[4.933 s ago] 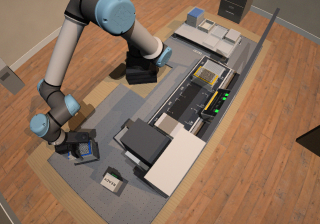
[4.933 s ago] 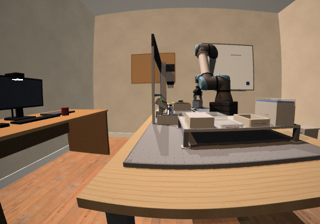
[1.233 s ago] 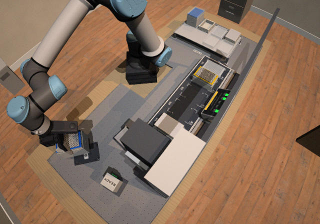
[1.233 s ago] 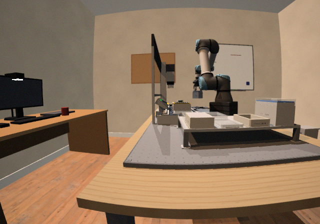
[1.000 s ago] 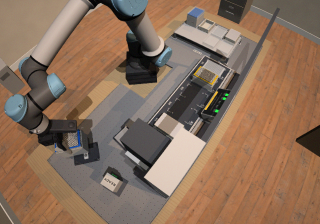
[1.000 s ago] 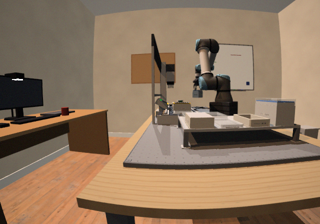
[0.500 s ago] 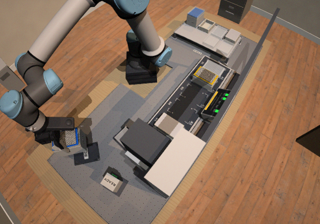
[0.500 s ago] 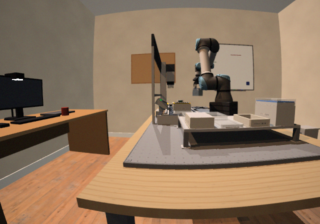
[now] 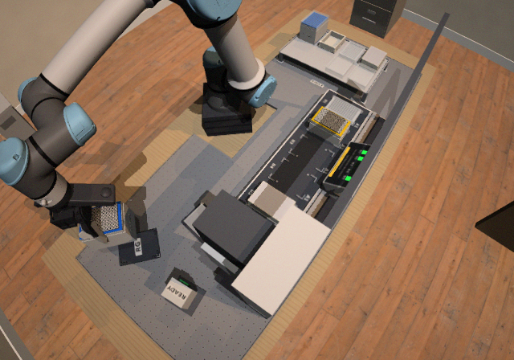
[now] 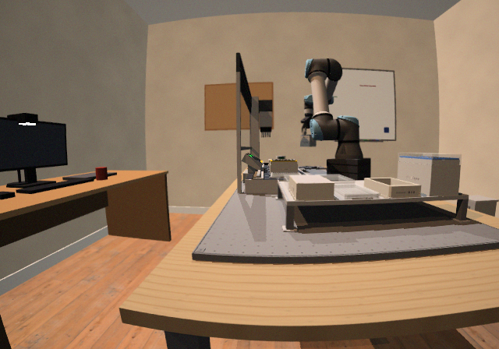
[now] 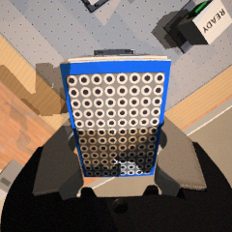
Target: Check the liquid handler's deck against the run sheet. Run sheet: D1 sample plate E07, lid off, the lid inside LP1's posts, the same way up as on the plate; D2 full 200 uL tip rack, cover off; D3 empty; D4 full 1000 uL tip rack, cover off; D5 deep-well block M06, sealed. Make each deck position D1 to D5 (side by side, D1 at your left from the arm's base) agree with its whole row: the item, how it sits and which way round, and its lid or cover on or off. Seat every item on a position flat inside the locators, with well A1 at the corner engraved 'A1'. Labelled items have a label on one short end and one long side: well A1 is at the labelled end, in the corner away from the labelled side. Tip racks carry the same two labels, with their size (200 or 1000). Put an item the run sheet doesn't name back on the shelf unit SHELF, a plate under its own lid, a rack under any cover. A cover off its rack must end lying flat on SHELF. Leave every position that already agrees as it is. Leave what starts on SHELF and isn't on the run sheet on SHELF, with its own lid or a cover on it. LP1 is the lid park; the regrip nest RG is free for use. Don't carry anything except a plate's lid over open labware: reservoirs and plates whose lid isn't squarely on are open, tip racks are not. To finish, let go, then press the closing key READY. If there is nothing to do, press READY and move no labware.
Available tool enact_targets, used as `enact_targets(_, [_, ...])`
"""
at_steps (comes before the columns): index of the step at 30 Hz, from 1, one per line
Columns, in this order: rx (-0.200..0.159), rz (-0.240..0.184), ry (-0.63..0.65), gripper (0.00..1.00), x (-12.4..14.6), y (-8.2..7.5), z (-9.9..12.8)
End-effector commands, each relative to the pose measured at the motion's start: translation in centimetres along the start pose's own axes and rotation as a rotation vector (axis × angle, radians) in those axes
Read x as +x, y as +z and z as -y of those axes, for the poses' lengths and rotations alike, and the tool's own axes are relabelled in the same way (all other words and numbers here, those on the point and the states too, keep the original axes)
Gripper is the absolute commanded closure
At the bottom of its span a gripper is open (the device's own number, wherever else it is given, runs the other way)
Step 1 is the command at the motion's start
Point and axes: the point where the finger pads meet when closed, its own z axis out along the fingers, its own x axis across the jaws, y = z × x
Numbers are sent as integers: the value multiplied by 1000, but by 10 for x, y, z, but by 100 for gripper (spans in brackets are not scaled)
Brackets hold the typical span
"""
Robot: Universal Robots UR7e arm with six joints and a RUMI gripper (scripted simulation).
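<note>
gripper (image 11: 118, 181) clamps blue tip rack (image 11: 116, 116) long sides, held level

robot arm (image 10: 322, 91) way at the back, shelf unit (image 10: 461, 197) up front holding boxes and a tray, monitor (image 10: 32, 146) and red mug (image 10: 100, 172) on the side desk (image 10: 132, 176)

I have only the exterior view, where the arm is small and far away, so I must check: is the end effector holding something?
Observer: Yes. The wrist view shows the end effector shut on a blue-framed tip rack.
Operator: Is a cover on it?
Observer: No, its rows of tips are bare.
Operator: Where is it now?
Observer: In the top view it is beside the dark nest marked RG, not seated in it.
</note>
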Motion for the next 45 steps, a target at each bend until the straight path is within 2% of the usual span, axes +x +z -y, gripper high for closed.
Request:
enact_targets(1, [-1, -1, 0, 100, 0, -8, 0])
enact_targets(45, [-1, -1, 0, 100, 0, -75, 0])
